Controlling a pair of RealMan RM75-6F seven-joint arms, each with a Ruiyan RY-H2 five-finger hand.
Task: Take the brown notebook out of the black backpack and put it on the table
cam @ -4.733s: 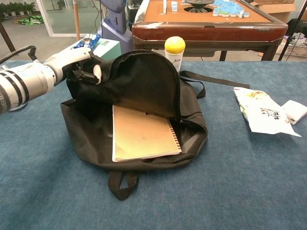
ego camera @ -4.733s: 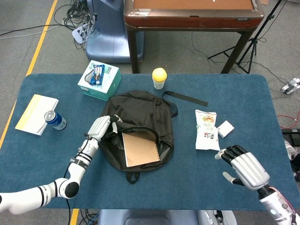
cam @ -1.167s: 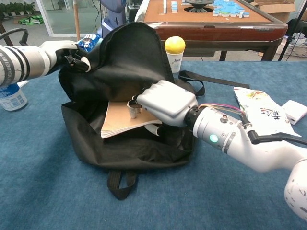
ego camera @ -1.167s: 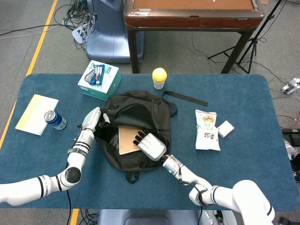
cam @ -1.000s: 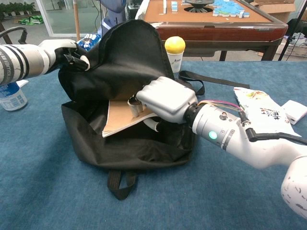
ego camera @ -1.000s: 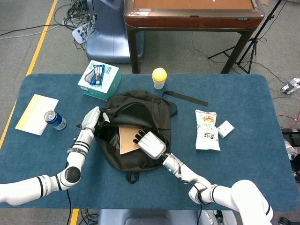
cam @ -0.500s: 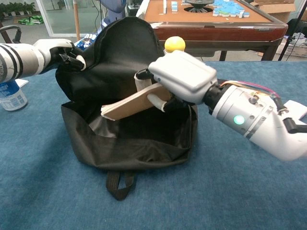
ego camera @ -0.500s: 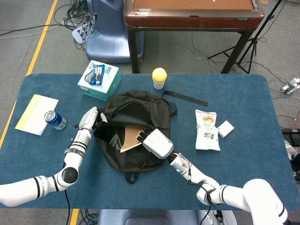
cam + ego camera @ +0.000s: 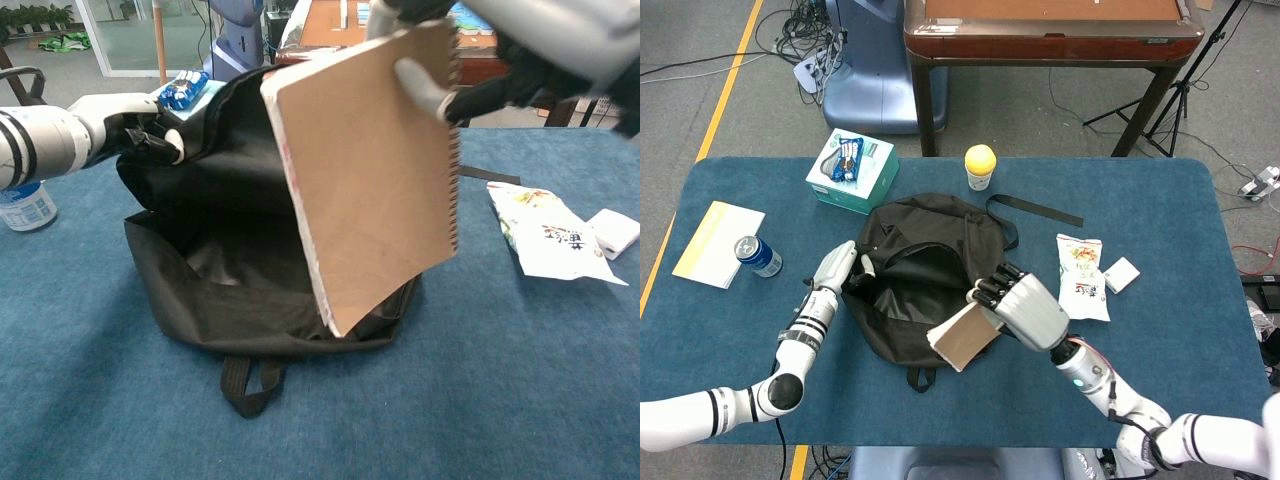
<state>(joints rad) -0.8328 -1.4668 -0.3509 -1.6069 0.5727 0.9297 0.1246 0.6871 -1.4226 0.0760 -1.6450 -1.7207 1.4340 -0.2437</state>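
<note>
The black backpack (image 9: 925, 275) lies open at mid-table, its flap raised (image 9: 210, 160). My left hand (image 9: 835, 268) grips the flap's left edge and holds it up; it shows in the chest view too (image 9: 125, 122). My right hand (image 9: 1025, 308) holds the brown spiral notebook (image 9: 968, 338) lifted out of the bag, above its front right rim. In the chest view the notebook (image 9: 375, 170) hangs tilted close to the camera, pinched at its top edge by my right hand (image 9: 490, 50). The bag's inside (image 9: 250, 270) shows only dark lining.
A snack bag (image 9: 1080, 277) and a small white packet (image 9: 1121, 273) lie to the right. A yellow-lidded cup (image 9: 980, 166) stands behind the bag. A teal tissue box (image 9: 852, 170), a blue can (image 9: 759, 256) and a yellow booklet (image 9: 718, 243) are at the left.
My right hand has pulled the notebook up out of the backpack and toward the front right, tilting it steeply. The left hand still holds the flap, at about the same height.
</note>
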